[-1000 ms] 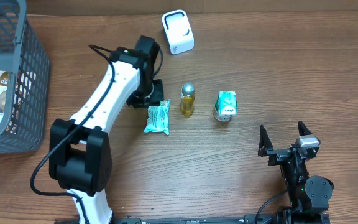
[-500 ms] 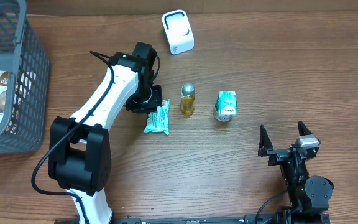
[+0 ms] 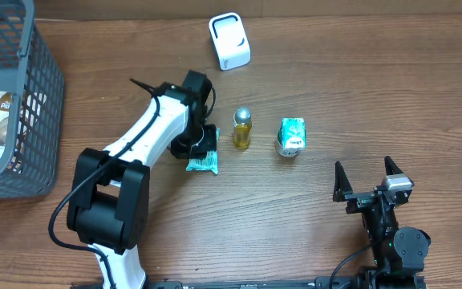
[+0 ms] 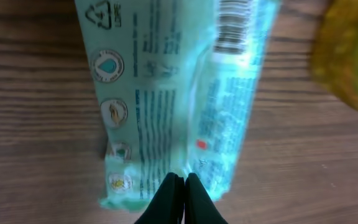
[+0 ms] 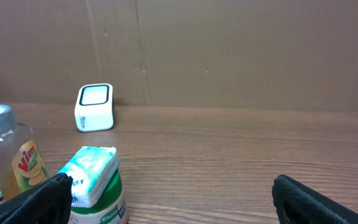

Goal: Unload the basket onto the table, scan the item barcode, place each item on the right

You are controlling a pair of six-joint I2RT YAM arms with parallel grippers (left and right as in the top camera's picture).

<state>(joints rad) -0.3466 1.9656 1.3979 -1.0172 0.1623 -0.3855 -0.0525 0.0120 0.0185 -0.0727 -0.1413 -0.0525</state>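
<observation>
The left gripper [image 4: 178, 184] is closed tight, its tips just above the near end seam of the teal packet [image 4: 179, 93], which lies flat on the table [image 3: 391, 88] just left of the yellow bottle [image 3: 242, 128]. The right gripper [image 3: 364, 170] stands wide open, holding nothing.

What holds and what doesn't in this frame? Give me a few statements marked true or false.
1. The left gripper is shut just above the end of the teal packet. True.
2. The right gripper holds the yellow bottle. False: it is open and empty near the table's front edge, well apart from the bottle.
3. A barcode shows on the packet in the left wrist view. True.
4. The grey basket is empty. False: packaged items lie inside it.
5. The white scanner lies between the packet and the bottle. False: it stands apart at the far side of the table.
</observation>
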